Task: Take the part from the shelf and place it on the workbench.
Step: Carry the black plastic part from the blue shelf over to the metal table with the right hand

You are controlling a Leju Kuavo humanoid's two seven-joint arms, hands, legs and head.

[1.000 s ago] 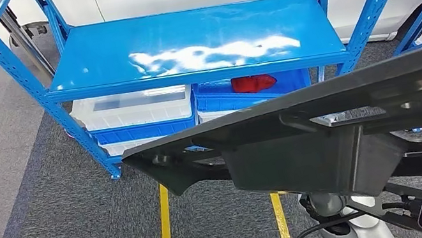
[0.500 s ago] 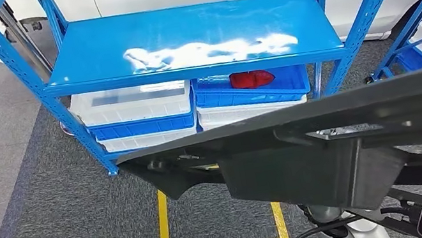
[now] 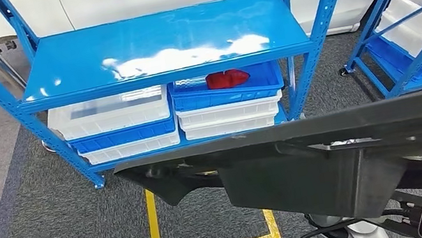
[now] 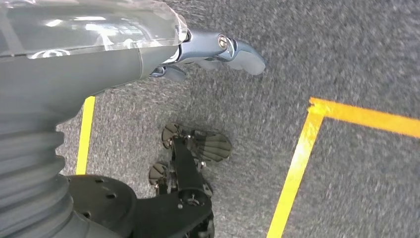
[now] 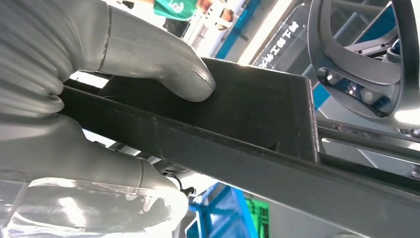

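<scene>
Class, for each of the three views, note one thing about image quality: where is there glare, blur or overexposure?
Head view: white glare streaks the blue shelf top. Left wrist view: the close left hand cover is soft, the carpet grain sharper. Right wrist view: the background behind the black part is blown out bright, and the right hand looms large and pale.

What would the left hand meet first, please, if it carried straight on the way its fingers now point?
Probably the grey carpet floor. In the left wrist view the left hand holds nothing and hangs over that carpet, with yellow floor tape nearby. Depth is hard to judge, so how far off the floor lies is unclear.
</scene>
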